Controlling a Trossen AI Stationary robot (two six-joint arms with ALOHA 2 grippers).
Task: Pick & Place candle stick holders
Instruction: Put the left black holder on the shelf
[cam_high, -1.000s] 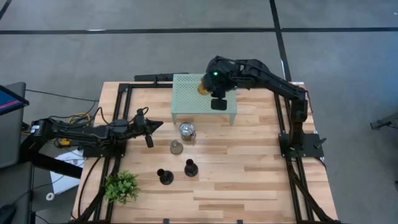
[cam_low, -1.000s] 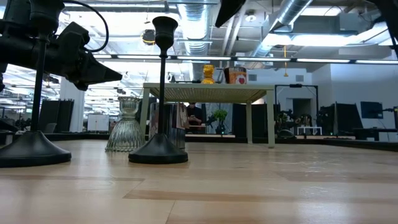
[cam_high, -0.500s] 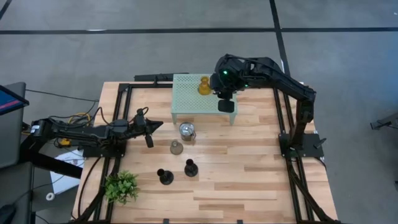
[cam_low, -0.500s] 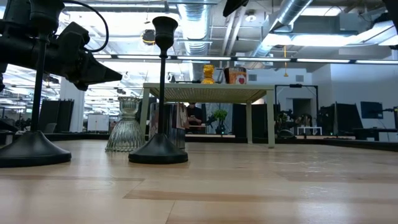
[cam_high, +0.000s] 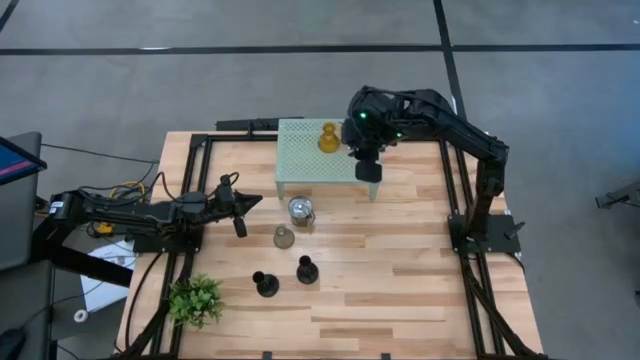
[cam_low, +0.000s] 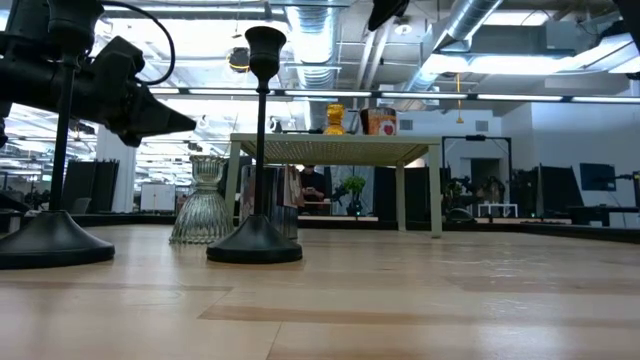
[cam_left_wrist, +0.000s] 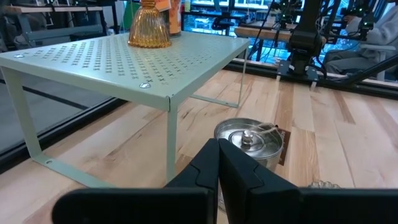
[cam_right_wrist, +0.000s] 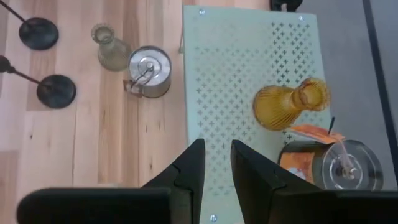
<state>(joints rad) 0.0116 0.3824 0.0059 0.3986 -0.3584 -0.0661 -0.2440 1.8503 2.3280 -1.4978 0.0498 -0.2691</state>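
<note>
One amber glass holder (cam_right_wrist: 289, 106) (ribbed, flared neck) upright on rack (cam_right_wrist: 236, 74).

The rack (cam_high: 325, 158) is mint-green, with a pattern of small cross-shaped holes over its top. On it stands the amber glass holder (cam_high: 327, 138), ribbed and golden. Beside it is a silvery jar-like holder (cam_right_wrist: 344, 164) with an orange label. The bench (cam_high: 400, 270) is pale wood in long planks. The two bell-shaped holders (cam_high: 285, 278) are black. The plant (cam_high: 195, 299) is green.
</note>
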